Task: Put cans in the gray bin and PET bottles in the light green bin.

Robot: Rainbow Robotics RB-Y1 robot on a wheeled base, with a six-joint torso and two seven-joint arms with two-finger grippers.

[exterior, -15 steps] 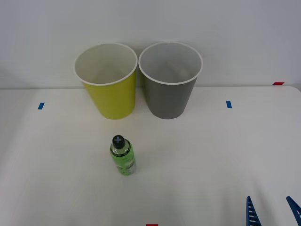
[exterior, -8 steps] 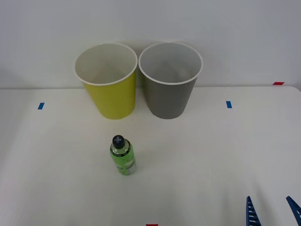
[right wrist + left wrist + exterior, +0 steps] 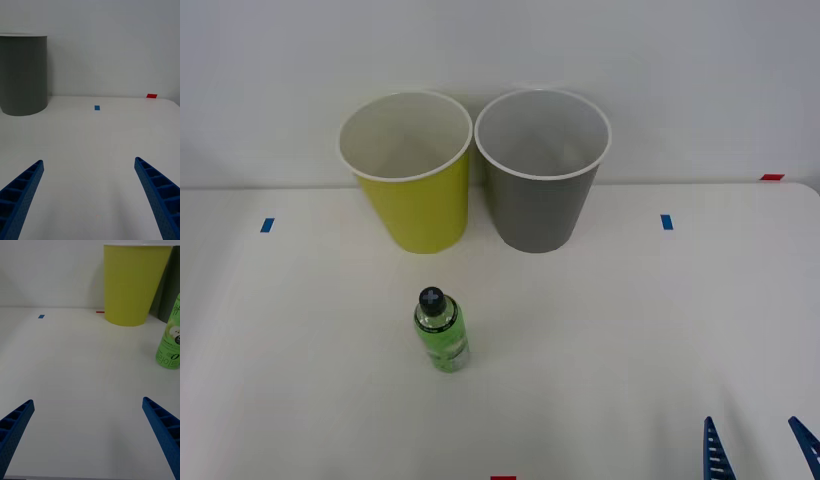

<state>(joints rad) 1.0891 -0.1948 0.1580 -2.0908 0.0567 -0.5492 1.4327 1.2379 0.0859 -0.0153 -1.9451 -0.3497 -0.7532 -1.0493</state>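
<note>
Bins: two, side by side at the upper middle of the front view, against the wall, rims nearly touching.
Light green bin: the light green bin (image 3: 418, 205) is the left one of the pair, upright.
Gray bin: the gray bin (image 3: 538, 195) stands to its right, upright.
Bottles: one PET bottle (image 3: 441, 331), upright (black cap on), at lower centre-left of the front view, well apart from both bins, nearer the green one.
Tape marks: two blue tape marks (image 3: 267, 225) at the left and right of the table (image 3: 630, 340), plus red ones at the far right edge and bottom centre.
Right gripper: right gripper (image 3: 762, 450) at the lower right corner of the front view, fingers spread apart, holding nothing.
Left gripper: left gripper (image 3: 90, 435) low over bare table, fingers spread wide, empty; bottle and green bin lie ahead of it.
Change: none; bottle, bins and right gripper sit exactly as half a second and a second ago.
</note>
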